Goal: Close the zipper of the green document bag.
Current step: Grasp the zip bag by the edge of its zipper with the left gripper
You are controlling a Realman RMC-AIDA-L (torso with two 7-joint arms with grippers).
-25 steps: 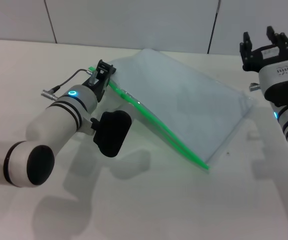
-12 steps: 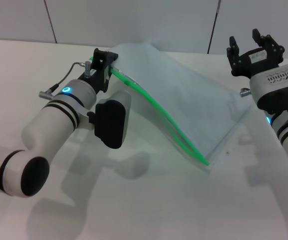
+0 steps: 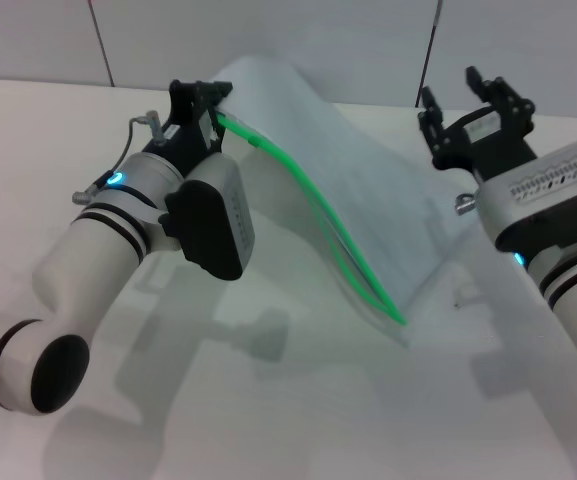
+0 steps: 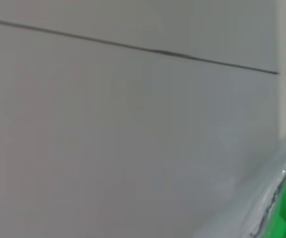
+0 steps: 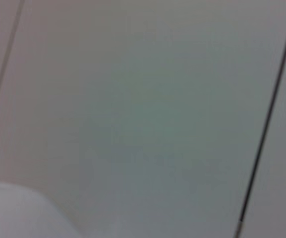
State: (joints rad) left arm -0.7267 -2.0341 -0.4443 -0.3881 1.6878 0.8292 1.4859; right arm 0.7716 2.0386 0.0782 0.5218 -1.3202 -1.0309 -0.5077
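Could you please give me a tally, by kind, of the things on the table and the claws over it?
Bag: 1
Zipper: 1
Claws: 2, left claw, right claw
Total: 4

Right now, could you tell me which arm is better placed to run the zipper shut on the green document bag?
Probably the right. The left hand already holds the zipper's far end, lifting that corner of the green document bag. The right hand is open, free and near the bag.
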